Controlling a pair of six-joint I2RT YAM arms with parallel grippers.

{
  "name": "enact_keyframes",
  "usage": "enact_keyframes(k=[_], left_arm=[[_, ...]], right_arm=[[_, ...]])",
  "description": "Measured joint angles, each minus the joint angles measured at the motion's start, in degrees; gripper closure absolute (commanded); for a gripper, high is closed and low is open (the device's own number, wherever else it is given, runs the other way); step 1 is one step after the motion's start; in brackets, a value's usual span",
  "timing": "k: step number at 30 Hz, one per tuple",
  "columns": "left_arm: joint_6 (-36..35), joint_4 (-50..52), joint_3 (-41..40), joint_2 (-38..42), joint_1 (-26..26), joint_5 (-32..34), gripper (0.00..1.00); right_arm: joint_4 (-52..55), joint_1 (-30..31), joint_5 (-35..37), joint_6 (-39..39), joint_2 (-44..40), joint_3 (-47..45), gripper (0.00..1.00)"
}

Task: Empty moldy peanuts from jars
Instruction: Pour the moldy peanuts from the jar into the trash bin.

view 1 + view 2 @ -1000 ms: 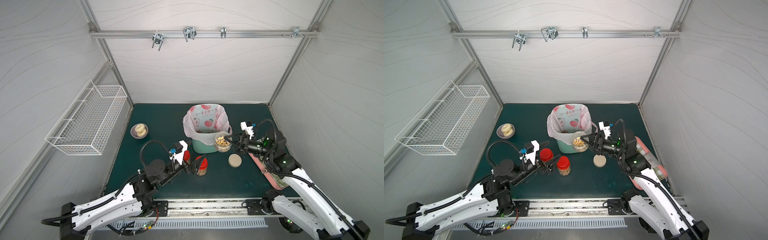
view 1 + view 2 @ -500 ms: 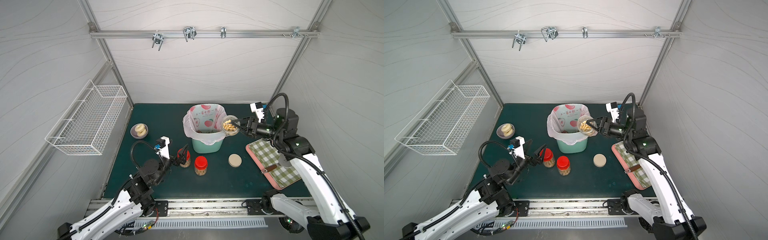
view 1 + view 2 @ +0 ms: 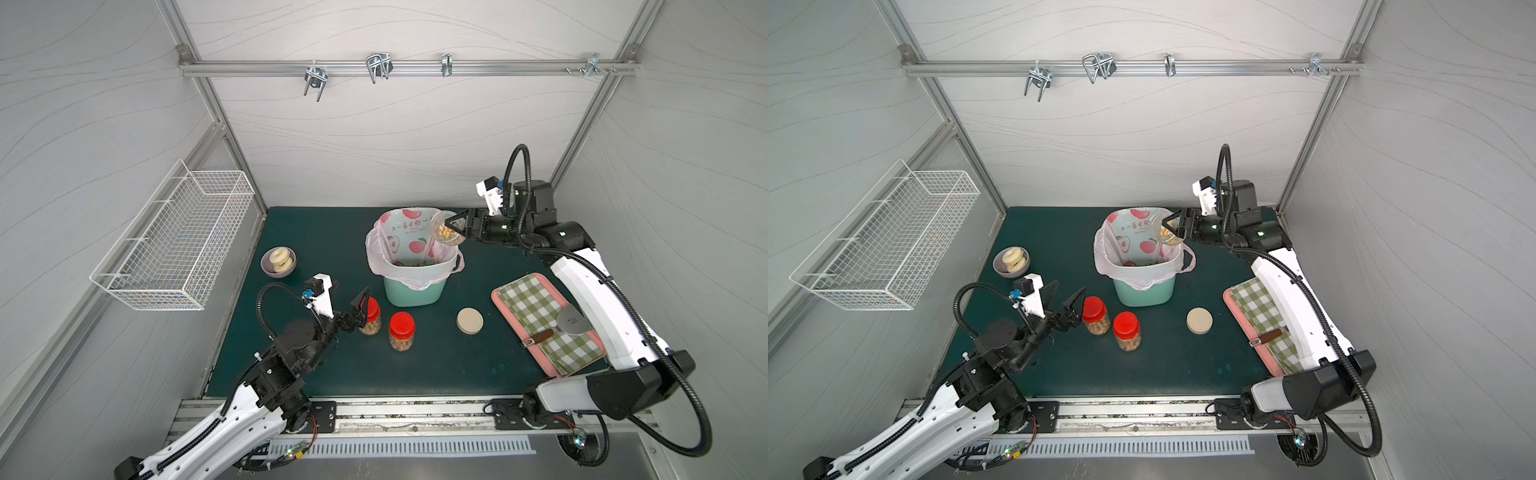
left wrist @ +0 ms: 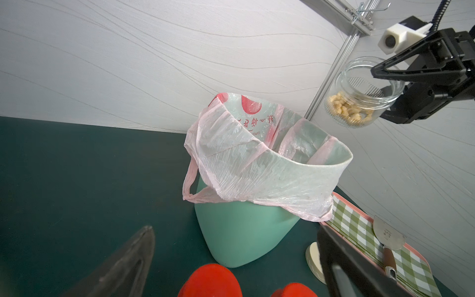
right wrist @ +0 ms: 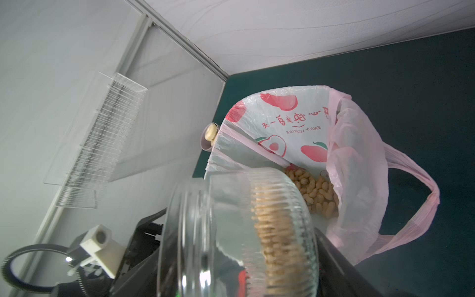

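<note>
My right gripper [image 3: 454, 232] is shut on the squat clear jar [image 3: 446, 233] and holds it, lidless and tilted, above the far right rim of the mint-green bin [image 3: 415, 291]. Moldy peanuts [image 4: 347, 113] lie inside that jar, and more peanuts [image 5: 318, 192] sit in the bin's pink fruit-print bag. Two jars with red lids [image 3: 371, 318] [image 3: 402, 330] stand in front of the bin. My left gripper [image 3: 1065, 297] is open just left of them and holds nothing. The beige lid [image 3: 470, 320] lies flat on the mat.
A bowl with two ring pastries [image 3: 278, 260] sits at the left. A wire basket [image 3: 178, 245] hangs on the left wall. A pink tray [image 3: 503, 293] with a checked cloth and a metal spatula [image 3: 571, 322] lies at the right, under my right arm.
My right arm lifted the squat jar from beside the bin to above its rim and tilted it. My left gripper drew back from the red-lid jars, staying open.
</note>
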State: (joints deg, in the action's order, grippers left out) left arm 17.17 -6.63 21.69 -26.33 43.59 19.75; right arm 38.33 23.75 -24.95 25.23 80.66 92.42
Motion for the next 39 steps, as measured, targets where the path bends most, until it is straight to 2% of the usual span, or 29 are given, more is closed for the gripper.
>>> enact_keyframes(k=[15, 27, 39], left_arm=[[-0.04, 0.52, -0.09, 0.42, -0.09, 1.09, 0.0], [-0.26, 0.79, -0.09, 0.39, -0.33, 1.36, 0.01], [-0.44, 1.36, -0.09, 0.33, -0.37, 1.42, 0.01]], right_arm=[[10.8, 10.08, 19.58, -13.22, 12.26, 17.11, 1.0], [14.8, 17.51, 37.13, -20.44, 15.61, 19.37, 1.0], [14.84, 22.58, 49.27, -26.4, 17.09, 21.29, 1.0]])
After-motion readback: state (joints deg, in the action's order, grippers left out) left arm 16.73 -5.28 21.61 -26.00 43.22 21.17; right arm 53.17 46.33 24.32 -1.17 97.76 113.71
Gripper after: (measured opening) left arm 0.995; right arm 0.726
